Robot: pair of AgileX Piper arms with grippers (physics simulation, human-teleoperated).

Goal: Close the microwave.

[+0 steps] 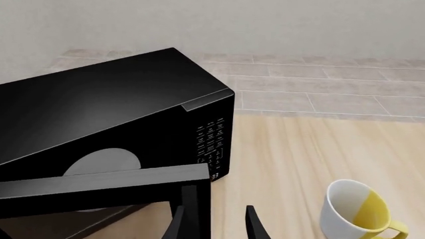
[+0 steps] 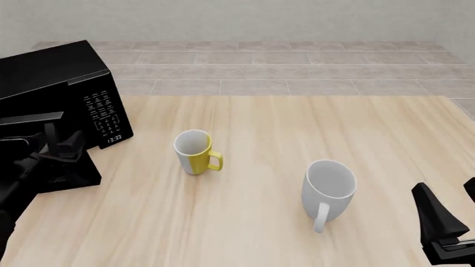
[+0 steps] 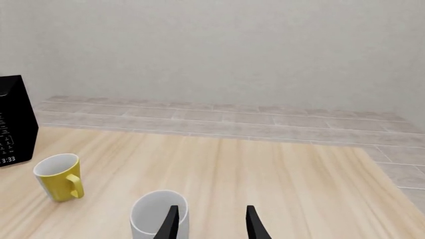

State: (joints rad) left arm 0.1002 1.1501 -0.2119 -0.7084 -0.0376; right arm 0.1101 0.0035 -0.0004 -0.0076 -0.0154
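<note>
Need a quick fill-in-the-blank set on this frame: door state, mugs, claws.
1. The glossy black microwave has its dark glass door ____.
2. The mug nearer the microwave is white and ____.
3. The plain white ceramic mug stands nearer the ____ claw.
4. The left claw grips ____.

Missing words: open; yellow; right; nothing
</note>
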